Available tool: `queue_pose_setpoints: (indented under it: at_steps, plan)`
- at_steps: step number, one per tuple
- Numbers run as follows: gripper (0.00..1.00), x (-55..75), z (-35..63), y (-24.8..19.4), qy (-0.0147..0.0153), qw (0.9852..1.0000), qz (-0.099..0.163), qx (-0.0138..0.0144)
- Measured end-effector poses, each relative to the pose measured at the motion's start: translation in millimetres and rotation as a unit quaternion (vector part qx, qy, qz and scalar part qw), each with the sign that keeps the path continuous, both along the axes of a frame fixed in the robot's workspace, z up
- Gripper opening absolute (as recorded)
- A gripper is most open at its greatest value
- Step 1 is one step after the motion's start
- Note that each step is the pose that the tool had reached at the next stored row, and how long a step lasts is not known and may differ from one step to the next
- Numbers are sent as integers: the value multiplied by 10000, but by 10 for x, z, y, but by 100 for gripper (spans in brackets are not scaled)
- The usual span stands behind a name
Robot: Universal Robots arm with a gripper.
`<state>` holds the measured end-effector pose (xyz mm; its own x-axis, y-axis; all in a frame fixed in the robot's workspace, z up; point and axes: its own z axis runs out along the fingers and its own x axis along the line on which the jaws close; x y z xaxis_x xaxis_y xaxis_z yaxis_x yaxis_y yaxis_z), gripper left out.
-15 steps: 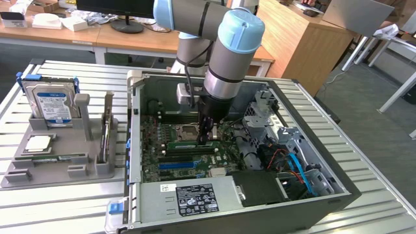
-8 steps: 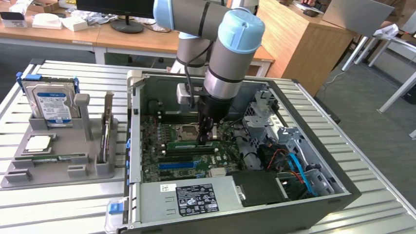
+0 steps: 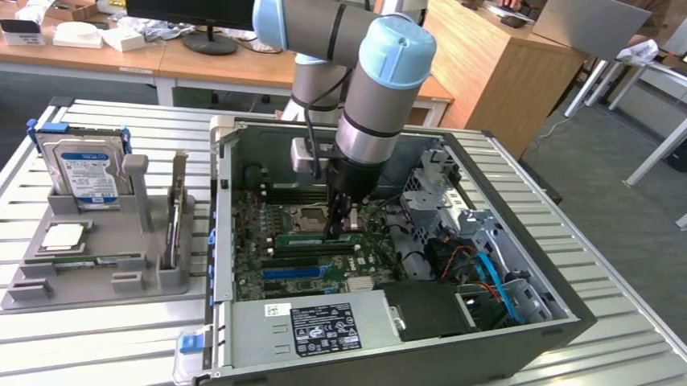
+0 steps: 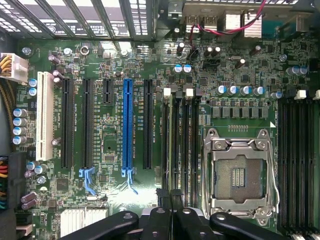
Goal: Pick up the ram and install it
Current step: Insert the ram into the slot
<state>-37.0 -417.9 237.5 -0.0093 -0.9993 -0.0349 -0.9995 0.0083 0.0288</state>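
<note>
While pinched along its upper edge, oriented contact-edge down: long, thin green circuit-board ram (image 3: 318, 239), lying along the black memory slots (image 4: 176, 145) beside the empty silver processor socket (image 4: 239, 172). Aligned this way for square entry into one slot, between the white end latches (image 4: 167, 91). Black-fingered gripper (image 3: 343, 229) clenched on the ram, reaching straight down into the open dark metal computer case (image 3: 516, 342). Full seating: not determinable. Standing on edge in the grey holder tray (image 3: 108, 289), at the exterior view's left, well apart: a second similar stick (image 3: 174, 211).
</note>
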Motion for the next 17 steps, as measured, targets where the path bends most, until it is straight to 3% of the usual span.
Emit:
queue_pose_setpoints:
  at_steps: [17]
  plan:
    - [11, 0, -23, -12, 0, 10000, 0, 0]
